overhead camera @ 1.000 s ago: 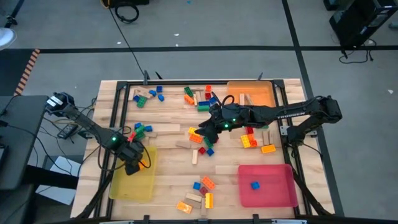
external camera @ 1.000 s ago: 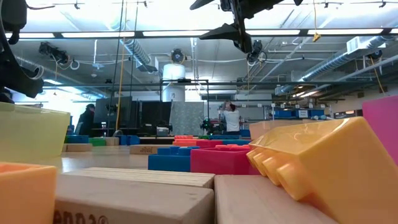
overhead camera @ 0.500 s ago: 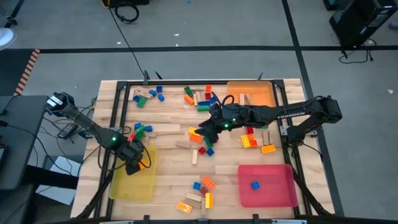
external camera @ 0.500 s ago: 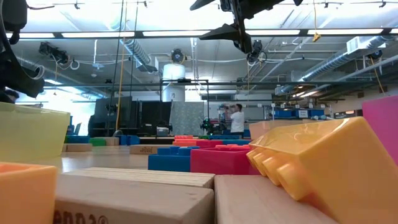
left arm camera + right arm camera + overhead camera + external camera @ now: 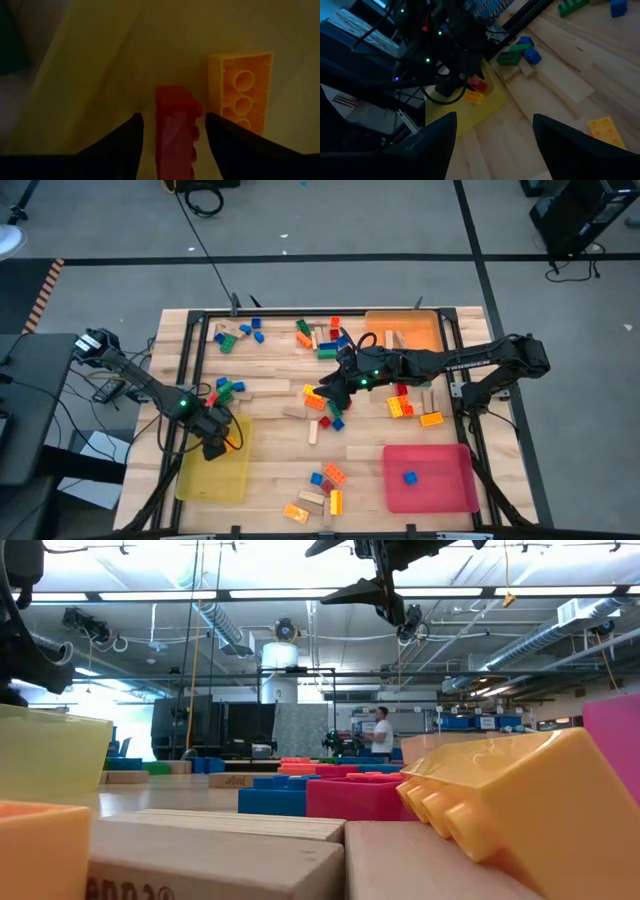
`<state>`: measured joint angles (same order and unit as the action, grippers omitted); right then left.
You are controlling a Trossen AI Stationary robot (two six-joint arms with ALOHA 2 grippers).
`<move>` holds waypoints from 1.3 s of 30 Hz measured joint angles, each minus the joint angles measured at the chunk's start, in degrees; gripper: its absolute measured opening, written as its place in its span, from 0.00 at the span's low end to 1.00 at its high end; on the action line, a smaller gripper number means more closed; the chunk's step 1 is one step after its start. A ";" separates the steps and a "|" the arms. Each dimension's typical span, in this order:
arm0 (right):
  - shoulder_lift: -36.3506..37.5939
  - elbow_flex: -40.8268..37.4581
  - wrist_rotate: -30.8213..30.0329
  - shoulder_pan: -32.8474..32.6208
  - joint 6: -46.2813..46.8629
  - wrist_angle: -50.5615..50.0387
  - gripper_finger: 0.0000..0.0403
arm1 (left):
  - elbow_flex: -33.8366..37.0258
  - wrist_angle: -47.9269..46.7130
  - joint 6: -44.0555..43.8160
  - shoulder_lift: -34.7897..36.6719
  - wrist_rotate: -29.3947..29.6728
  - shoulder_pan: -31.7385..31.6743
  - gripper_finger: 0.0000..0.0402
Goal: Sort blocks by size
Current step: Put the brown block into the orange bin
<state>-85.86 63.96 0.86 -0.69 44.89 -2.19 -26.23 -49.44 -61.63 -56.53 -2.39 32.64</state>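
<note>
My left gripper point(image 5: 172, 131) hangs over the yellow tray point(image 5: 225, 480), spread either side of the red block point(image 5: 175, 125). The block runs lengthwise between my fingers, an orange block point(image 5: 241, 87) just beside it.

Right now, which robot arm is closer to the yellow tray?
The left. Its gripper hangs right over the yellow tray, fingers open around a red block. The right gripper is far off, mid-table.
</note>
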 joint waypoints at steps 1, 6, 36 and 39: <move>0.00 0.00 0.00 0.00 0.01 0.04 0.68 | -0.60 -0.17 0.11 0.00 0.12 0.00 0.55; 0.00 0.00 -0.22 -0.08 -3.77 2.60 0.68 | -5.54 -4.02 2.49 0.00 3.35 0.00 0.54; -37.43 50.57 -8.50 -1.42 -32.11 -39.81 0.66 | -21.11 -1.04 30.21 8.43 29.28 0.00 0.54; -40.88 52.50 -8.14 -1.29 -31.58 -42.35 0.66 | -18.36 0.24 30.39 14.46 29.96 -0.01 0.54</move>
<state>-126.75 116.47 -7.28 -1.98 13.31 -44.55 -44.59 -49.21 -31.23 -42.07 27.57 32.63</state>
